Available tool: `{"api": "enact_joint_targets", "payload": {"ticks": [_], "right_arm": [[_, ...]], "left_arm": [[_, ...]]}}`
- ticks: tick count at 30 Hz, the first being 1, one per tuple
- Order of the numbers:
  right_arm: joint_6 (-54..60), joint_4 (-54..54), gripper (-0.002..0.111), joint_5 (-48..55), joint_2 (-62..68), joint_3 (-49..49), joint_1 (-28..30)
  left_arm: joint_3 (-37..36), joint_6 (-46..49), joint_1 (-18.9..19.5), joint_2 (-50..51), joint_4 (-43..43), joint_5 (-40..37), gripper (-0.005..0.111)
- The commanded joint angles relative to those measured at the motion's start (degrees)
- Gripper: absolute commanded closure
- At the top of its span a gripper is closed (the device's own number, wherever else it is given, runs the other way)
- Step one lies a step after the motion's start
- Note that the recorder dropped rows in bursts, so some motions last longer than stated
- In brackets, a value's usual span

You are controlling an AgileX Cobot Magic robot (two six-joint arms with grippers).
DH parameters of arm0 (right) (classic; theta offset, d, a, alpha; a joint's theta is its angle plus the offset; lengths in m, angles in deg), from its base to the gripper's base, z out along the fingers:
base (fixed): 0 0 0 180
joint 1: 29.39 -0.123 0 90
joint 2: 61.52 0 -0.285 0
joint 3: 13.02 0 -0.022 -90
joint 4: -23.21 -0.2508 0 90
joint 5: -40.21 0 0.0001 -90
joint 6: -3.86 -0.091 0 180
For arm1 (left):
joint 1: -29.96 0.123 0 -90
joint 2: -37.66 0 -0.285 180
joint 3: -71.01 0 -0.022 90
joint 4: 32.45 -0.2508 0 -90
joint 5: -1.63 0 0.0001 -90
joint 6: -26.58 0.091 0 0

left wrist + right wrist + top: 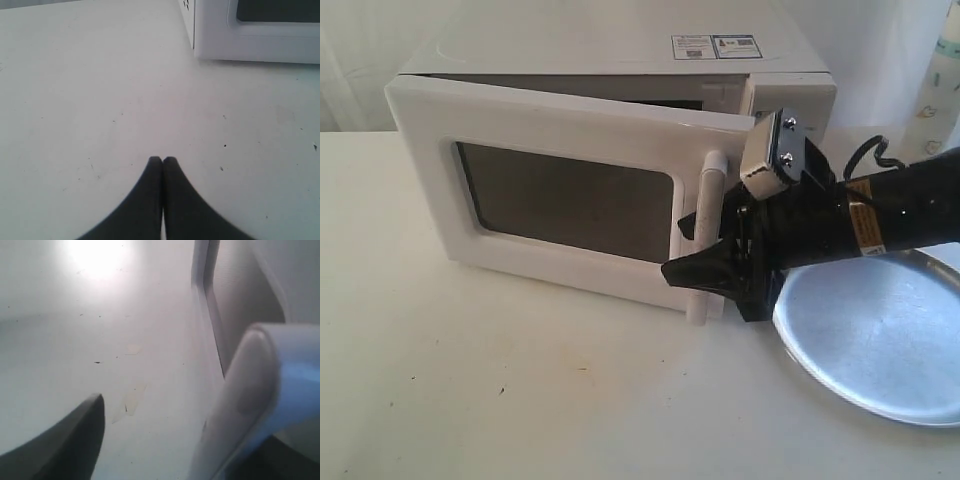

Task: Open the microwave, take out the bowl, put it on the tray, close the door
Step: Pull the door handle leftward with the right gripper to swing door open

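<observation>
The white microwave (620,50) stands at the back of the table, and its door (560,130) hangs a little ajar. My right gripper (688,250) is open at the door's vertical white bar handle (705,235), one finger on each side of the bar. In the right wrist view the handle (250,390) sits between a dark finger (85,440) and a second finger mostly hidden behind it. The silver tray (880,340) lies at the right, under the right arm. My left gripper (162,160) is shut and empty above bare table. The bowl is hidden.
The left wrist view shows the microwave's lower front corner (240,40) ahead of the left gripper. A black coiled cable (868,155) hangs behind the right arm. White tabletop (520,380) stretches in front of the microwave.
</observation>
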Motion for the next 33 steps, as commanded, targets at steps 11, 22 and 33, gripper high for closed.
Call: {"api": "enact_joint_targets", "payload": {"ticks": [11,22,33], "right_arm": [[-17.0,2.9,0.07,-14.4,-10.2,3.9,-0.3],[-33.5,2.9,0.07,-14.4,-15.0,7.9,-4.4],[-16.1,-0.9,0.07,-14.4,-24.9,8.5,-11.7]], "left_arm": [[0.2,0.0,-0.2,-0.1,0.4,-0.1,0.107],[0.2,0.0,-0.2,-0.1,0.4,-0.1,0.107],[0.2,0.0,-0.2,-0.1,0.4,-0.1,0.107]]}}
